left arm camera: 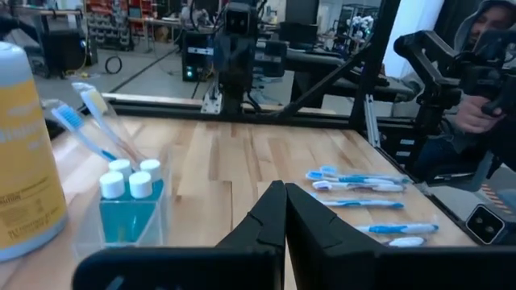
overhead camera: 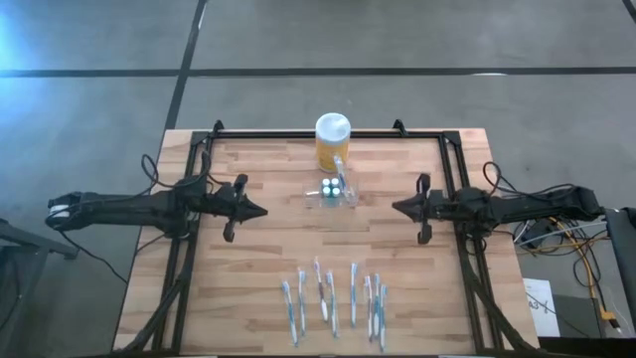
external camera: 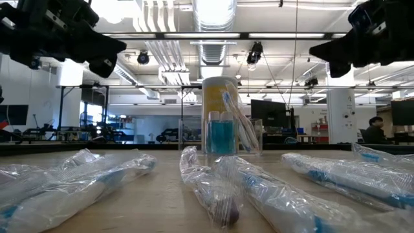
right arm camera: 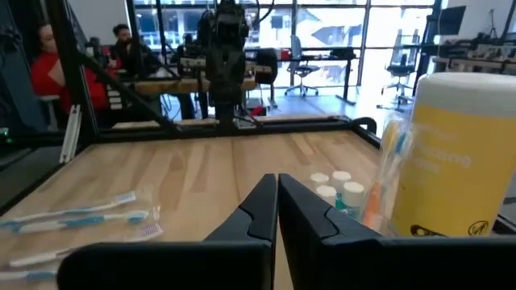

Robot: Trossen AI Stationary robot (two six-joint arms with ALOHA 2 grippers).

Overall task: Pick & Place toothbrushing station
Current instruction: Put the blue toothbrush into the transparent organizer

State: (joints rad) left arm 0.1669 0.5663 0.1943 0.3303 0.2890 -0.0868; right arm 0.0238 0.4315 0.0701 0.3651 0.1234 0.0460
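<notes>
- The holder (overhead camera: 334, 191) stands mid-table, close to the jar (overhead camera: 332, 139) behind it, with brushes already propped inside.
- Left gripper (overhead camera: 260, 211) hovers left of the holder, fingers pressed together, holding nothing.
- Right gripper (overhead camera: 397, 207) hovers on the opposite side, likewise pressed together and empty.
- Wrapped toothbrushes (overhead camera: 333, 298) lie in a row near the front edge, likely awaiting pickup.

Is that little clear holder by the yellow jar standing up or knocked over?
Upright. The clear holder stands on the table, small white-capped bottles inside, caps up, and toothbrushes leaning out of its top.
</notes>
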